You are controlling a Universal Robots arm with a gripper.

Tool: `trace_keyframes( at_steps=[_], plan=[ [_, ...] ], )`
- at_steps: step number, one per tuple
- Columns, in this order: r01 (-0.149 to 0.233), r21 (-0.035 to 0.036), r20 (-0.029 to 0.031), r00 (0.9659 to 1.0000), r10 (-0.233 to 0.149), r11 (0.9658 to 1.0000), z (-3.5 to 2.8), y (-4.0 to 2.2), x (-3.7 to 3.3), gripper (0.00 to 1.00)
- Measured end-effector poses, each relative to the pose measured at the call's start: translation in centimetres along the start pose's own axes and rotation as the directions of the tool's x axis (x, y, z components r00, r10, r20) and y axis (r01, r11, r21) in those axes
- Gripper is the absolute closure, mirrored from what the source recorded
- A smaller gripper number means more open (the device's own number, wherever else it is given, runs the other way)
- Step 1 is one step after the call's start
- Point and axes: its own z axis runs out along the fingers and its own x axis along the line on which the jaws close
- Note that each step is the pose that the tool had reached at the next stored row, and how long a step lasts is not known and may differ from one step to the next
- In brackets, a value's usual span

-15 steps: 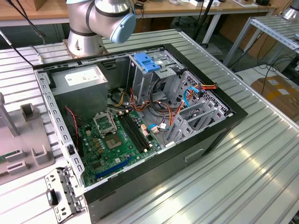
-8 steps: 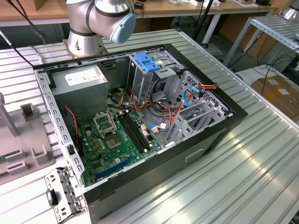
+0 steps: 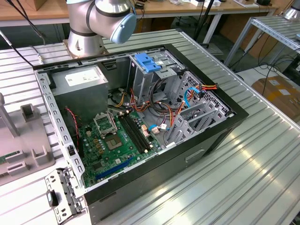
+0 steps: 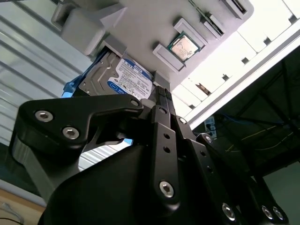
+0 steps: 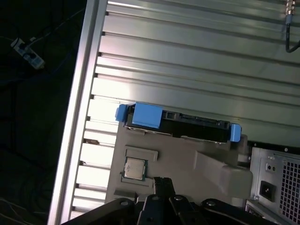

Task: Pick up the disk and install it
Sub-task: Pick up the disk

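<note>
The disk (image 4: 123,78) is a grey metal drive with a white and blue label, and it rests in a slot of a grey holder (image 4: 140,28). In the first wrist view the disk (image 5: 187,125) is seen edge-on, with blue rails at both ends. My gripper (image 4: 162,92) hovers above the holder a short way from the disk, its black fingers pressed together with nothing between them. Its tip (image 5: 162,181) sits close to a processor chip (image 5: 135,168) and apart from the disk.
An open computer case (image 3: 206,136) lies on the ribbed metal table (image 3: 262,154), with a motherboard (image 3: 117,140), a power-supply box (image 3: 79,86) and a drive cage topped by a light-blue latch (image 3: 147,62). The grey holder (image 3: 23,140) stands at the exterior view's left. The table edge (image 5: 77,117) is near.
</note>
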Motion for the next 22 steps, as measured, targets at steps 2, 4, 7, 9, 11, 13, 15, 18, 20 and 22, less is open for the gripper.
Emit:
trace_keyframes(
  at_steps=[2, 4, 7, 9, 11, 13, 15, 18, 20, 22],
  plan=[
    [0.017, -0.0004, -0.0010, 0.9998, -0.017, 0.9998, 0.00, 0.00, 0.00, 0.89],
    [0.033, -0.0008, -0.0018, 0.9995, -0.033, 0.9995, 0.00, 0.00, 0.00, 0.89],
    [0.060, -0.0015, -0.0033, 0.9982, -0.060, 0.9982, 0.00, 0.00, 0.00, 0.89],
    [0.079, -0.0020, -0.0043, 0.9968, -0.079, 0.9968, 0.00, 0.00, 0.00, 0.89],
    [0.096, -0.0025, -0.0053, 0.9953, -0.096, 0.9954, 0.00, 0.00, 0.00, 0.89],
    [0.125, -0.0033, -0.0069, 0.9921, -0.125, 0.9922, 0.00, 0.00, 0.00, 0.89],
    [0.142, -0.0039, -0.0077, 0.9898, -0.142, 0.9898, 0.00, 0.00, 0.00, 0.89],
    [0.172, -0.0049, -0.0093, 0.9851, -0.172, 0.9852, 0.00, 0.00, 0.00, 0.89],
    [0.190, -0.0055, -0.0102, 0.9817, -0.190, 0.9817, 0.00, 0.00, 0.00, 0.89],
    [0.207, -0.0061, -0.0111, 0.9783, -0.207, 0.9783, 0.00, 0.00, 0.00, 0.89]
  ],
)
